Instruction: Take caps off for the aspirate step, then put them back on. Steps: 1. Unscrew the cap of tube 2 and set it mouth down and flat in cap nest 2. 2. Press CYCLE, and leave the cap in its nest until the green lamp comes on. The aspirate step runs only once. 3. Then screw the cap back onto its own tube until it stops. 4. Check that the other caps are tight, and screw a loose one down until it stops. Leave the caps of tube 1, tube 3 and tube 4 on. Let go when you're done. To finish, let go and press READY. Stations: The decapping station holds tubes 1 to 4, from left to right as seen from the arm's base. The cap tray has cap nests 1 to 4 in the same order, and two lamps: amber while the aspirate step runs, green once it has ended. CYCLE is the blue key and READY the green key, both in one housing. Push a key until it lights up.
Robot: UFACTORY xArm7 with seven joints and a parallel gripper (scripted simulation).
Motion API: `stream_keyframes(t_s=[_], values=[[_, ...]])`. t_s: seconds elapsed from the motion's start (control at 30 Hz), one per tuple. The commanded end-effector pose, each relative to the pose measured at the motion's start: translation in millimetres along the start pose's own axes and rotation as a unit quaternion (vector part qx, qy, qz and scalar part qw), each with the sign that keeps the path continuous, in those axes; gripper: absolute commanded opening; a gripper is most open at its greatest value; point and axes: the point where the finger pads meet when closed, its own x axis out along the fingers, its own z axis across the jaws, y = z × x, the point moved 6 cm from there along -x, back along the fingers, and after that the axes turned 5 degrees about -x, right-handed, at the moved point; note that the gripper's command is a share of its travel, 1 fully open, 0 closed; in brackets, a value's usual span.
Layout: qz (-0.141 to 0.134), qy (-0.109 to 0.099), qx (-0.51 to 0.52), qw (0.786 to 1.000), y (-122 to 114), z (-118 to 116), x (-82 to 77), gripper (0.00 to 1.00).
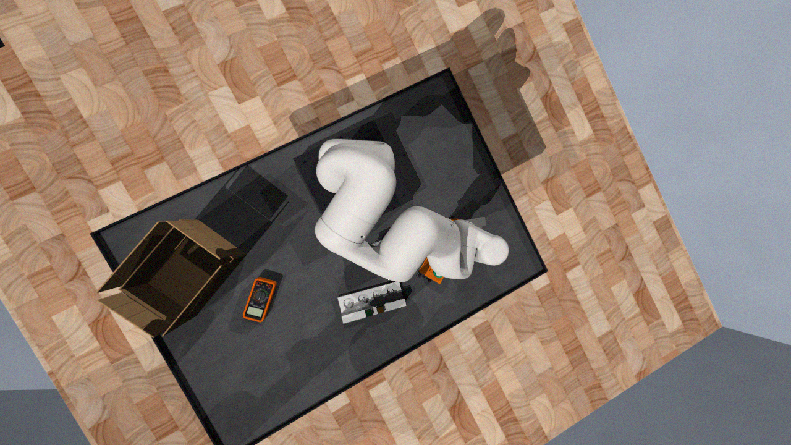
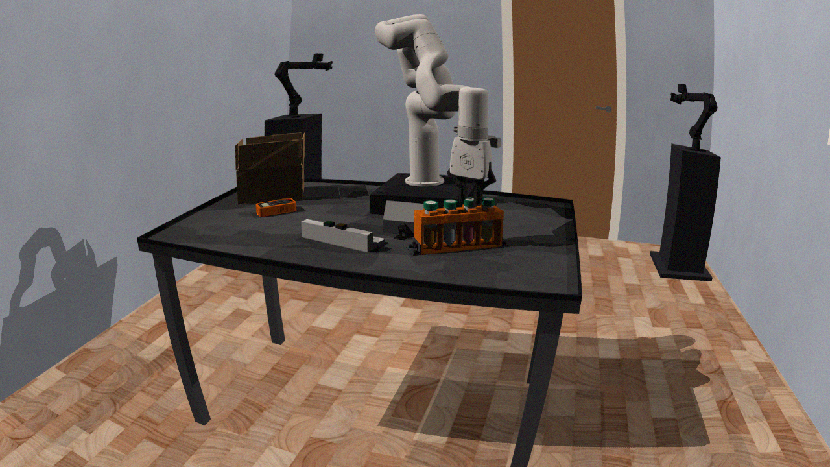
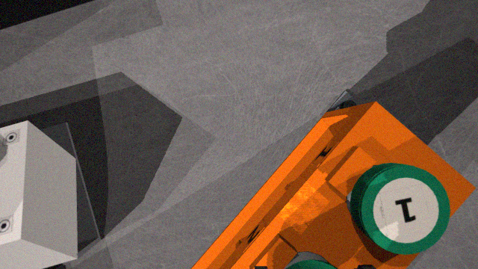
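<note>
The orange decapping station (image 2: 458, 229) stands on the black table and holds four tubes with green caps. My gripper (image 2: 471, 196) hangs straight down over it and is shut on the cap of tube 2 (image 2: 469, 203), which sits on its tube. The cap of tube 1 (image 2: 488, 202) is next to it. In the wrist view the cap marked 1 (image 3: 405, 209) is at the right and the cap of tube 2 (image 3: 310, 264) just shows at the bottom edge; my fingers are out of that view. The white cap tray (image 2: 342, 232) lies left of the station, and its nests (image 1: 371, 296) look empty.
An open cardboard box (image 2: 270, 167) and an orange multimeter (image 2: 275, 206) are at the table's far left. A grey wedge (image 2: 397, 211) sits by the arm's base. A pale grey block (image 3: 33, 194) shows at the left of the wrist view. My arm hides most of the station in the top view (image 1: 431, 272).
</note>
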Motion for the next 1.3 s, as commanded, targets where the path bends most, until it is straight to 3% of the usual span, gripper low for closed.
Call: stream_keyframes(t_s=[0.0, 0.07, 0.1, 0.5, 0.7, 0.83, 0.9, 0.97, 1.17, 1.27], values=[[0.007, -0.008, -0.033, 0.999, -1.7, -0.5, -0.9, 0.00], [0.007, -0.008, -0.033, 0.999, -1.7, -0.5, -0.9, 0.00], [0.007, -0.008, -0.033, 0.999, -1.7, -0.5, -0.9, 0.46], [0.007, -0.008, -0.033, 0.999, -1.6, -0.5, -0.9, 0.46], [0.008, -0.007, 0.158, 0.987, -1.7, -0.6, -1.1, 0.46], [0.009, -0.006, 0.256, 0.967, -1.7, -0.6, -1.1, 0.46], [0.009, -0.006, 0.256, 0.967, -1.7, -0.6, -1.1, 0.46], [0.009, -0.005, 0.342, 0.939, -1.7, -0.6, -1.1, 0.46], [0.010, -0.004, 0.462, 0.887, -1.7, -0.7, -1.1, 0.46], [0.010, -0.004, 0.471, 0.882, -1.7, -0.5, -1.1, 0.46]])
